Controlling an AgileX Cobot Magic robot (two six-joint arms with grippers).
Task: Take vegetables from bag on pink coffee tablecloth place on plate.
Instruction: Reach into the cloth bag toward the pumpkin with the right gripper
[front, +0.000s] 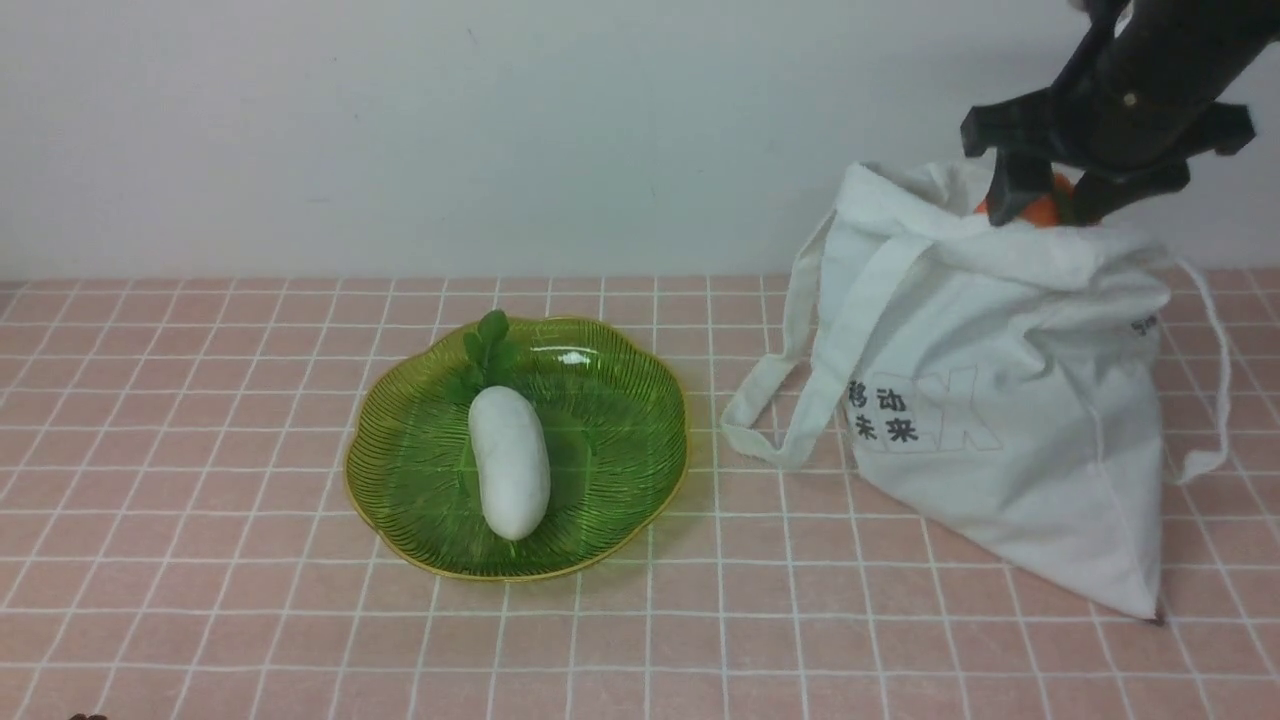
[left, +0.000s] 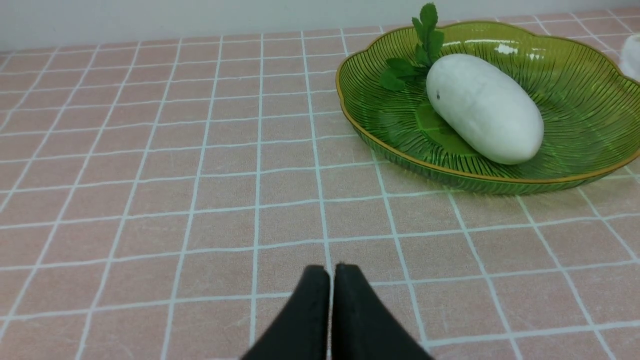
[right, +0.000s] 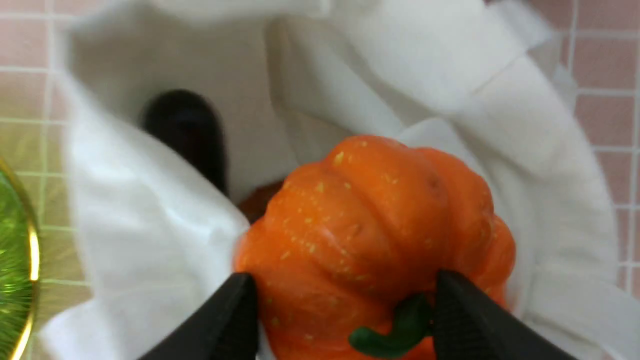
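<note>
Pumpkin (right: 370, 220) clasped between wide-set jaws of right gripper (right: 345, 285), at mouth of bag (front: 1000, 340); left gripper (left: 332, 272) closed, empty.

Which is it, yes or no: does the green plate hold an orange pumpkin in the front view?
No, the plate holds a white vegetable with green leaves.

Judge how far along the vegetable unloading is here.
Done: a white radish with green leaves lies on the plate. In hand: the right gripper grips the pumpkin at the mouth of the bag. Left: setting it on the plate; a dark item also shows inside the bag.
</note>
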